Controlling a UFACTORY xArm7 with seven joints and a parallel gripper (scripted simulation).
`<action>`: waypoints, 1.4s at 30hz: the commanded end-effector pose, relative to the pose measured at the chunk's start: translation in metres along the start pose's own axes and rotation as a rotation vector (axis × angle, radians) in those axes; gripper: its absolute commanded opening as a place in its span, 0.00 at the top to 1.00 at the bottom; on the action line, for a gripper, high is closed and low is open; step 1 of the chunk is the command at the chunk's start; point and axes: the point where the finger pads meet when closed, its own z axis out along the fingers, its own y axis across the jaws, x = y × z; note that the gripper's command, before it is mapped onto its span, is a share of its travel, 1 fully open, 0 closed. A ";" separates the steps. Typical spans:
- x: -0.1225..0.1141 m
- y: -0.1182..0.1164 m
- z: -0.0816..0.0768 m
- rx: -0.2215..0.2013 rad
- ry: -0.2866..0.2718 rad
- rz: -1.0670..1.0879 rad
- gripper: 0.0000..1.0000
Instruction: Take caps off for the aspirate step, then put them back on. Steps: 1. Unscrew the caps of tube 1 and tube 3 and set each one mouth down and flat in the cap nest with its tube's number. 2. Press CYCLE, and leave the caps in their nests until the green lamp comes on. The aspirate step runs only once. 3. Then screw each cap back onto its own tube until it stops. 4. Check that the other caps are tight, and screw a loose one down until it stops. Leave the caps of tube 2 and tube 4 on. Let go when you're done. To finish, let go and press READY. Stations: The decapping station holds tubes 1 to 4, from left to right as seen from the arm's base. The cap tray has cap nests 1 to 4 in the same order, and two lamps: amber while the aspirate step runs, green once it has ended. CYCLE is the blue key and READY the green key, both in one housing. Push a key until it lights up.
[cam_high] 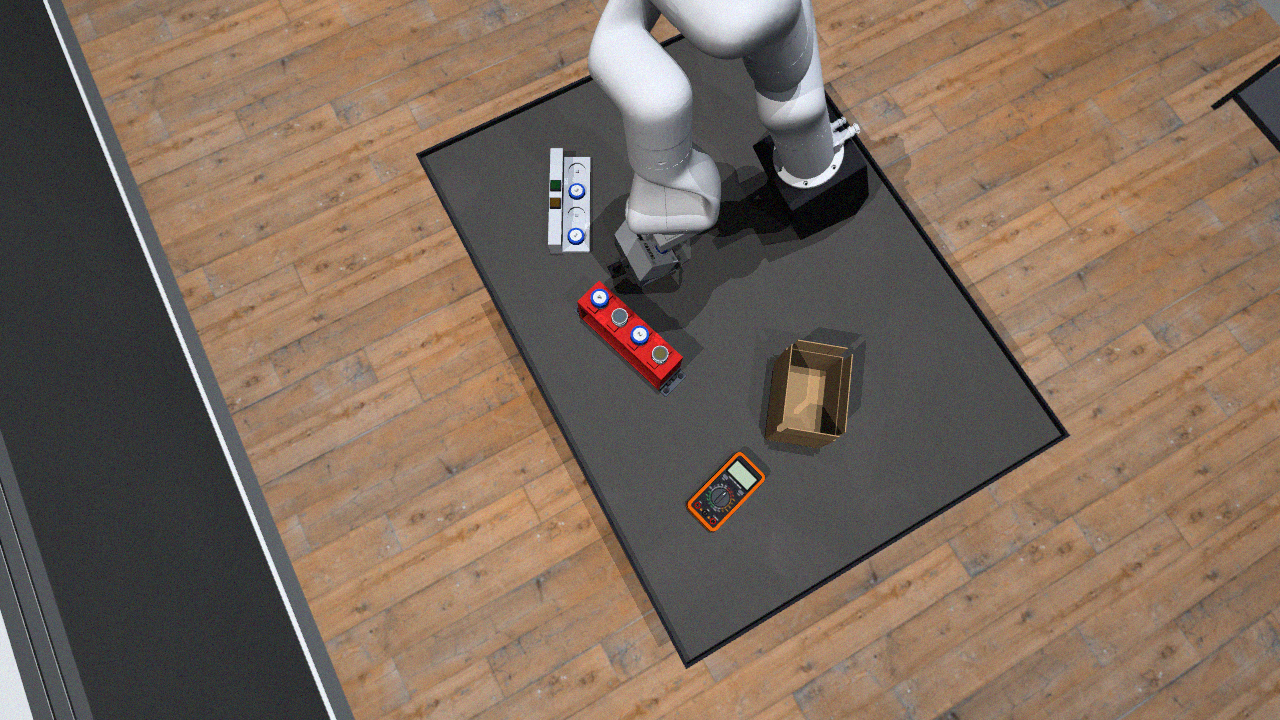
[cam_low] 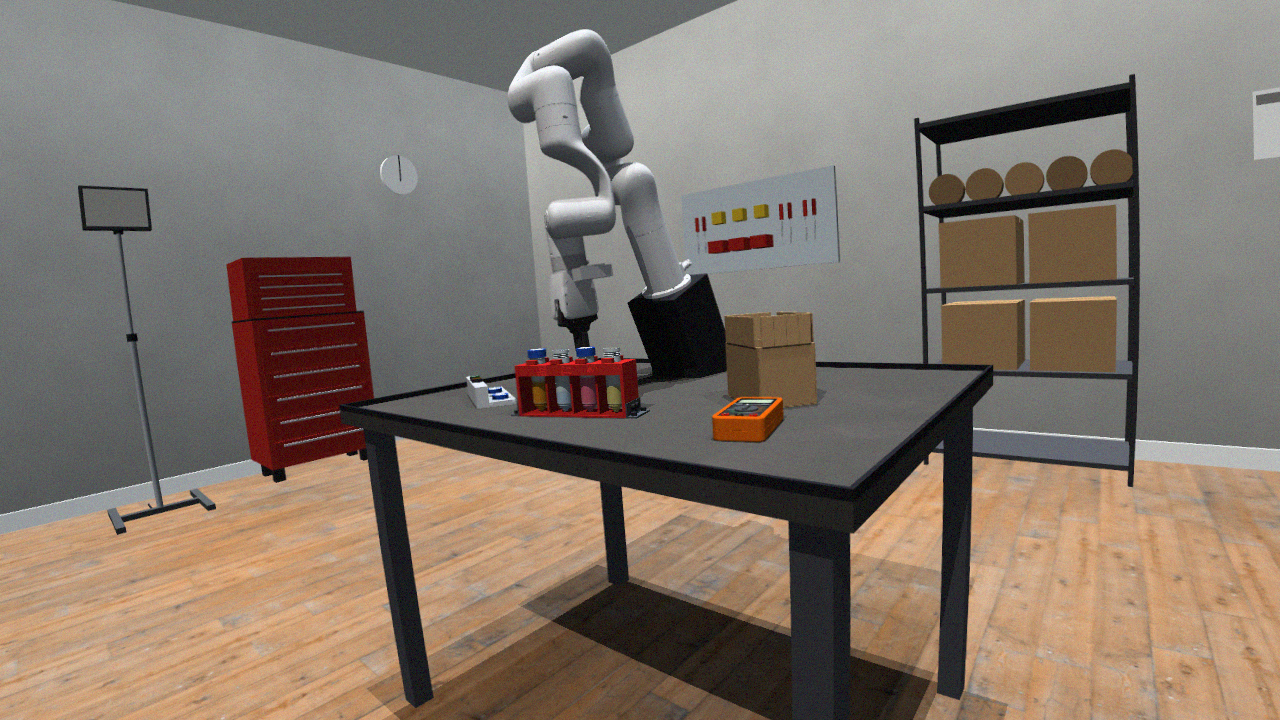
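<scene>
Top view — gripper (cam_low: pixel 573 324) closed, empty, over key housing (cam_high: pixel 646 259)

tube station (cam_high: pixel 597 324) between cap tray (cam_high: pixel 555 200) and multimeter (cam_high: pixel 725 491) | box (cam_high: pixel 808 394) beside multimeter

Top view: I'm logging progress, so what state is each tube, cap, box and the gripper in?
Tube 1: uncapped.
Tube 2: capped.
Tube 3: uncapped.
Tube 4: capped.
Nest 1 cap: in nest.
Nest 3 cap: in nest.
Gripper: shut, empty.
Cardboard box: open.
</scene>
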 end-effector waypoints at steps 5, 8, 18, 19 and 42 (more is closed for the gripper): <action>0.000 0.001 0.007 -0.066 -0.045 -0.003 1.00; -0.001 0.001 0.016 -0.066 -0.045 -0.003 1.00; -0.001 0.001 0.019 -0.067 -0.044 -0.003 1.00; -0.001 0.001 0.019 -0.067 -0.044 -0.003 1.00; -0.001 0.001 0.022 -0.067 -0.044 -0.003 1.00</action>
